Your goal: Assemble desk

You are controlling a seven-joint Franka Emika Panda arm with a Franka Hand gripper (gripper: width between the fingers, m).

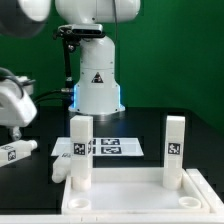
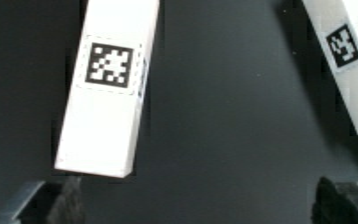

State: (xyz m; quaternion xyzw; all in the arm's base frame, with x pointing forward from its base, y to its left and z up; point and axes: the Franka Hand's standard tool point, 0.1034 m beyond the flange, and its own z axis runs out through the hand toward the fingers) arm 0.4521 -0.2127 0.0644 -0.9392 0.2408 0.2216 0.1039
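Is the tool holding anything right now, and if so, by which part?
Nothing is held. The tool is open, its fingertips wide apart. The nearest desk leg lies flat on the table just beyond them, not between them.

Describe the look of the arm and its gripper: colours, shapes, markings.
The arm is glossy white, rounded, with dark joints. Its white base carries a black triangle sticker, a blue glow at its foot and a black cable beside it. The gripper has dark fingertips.
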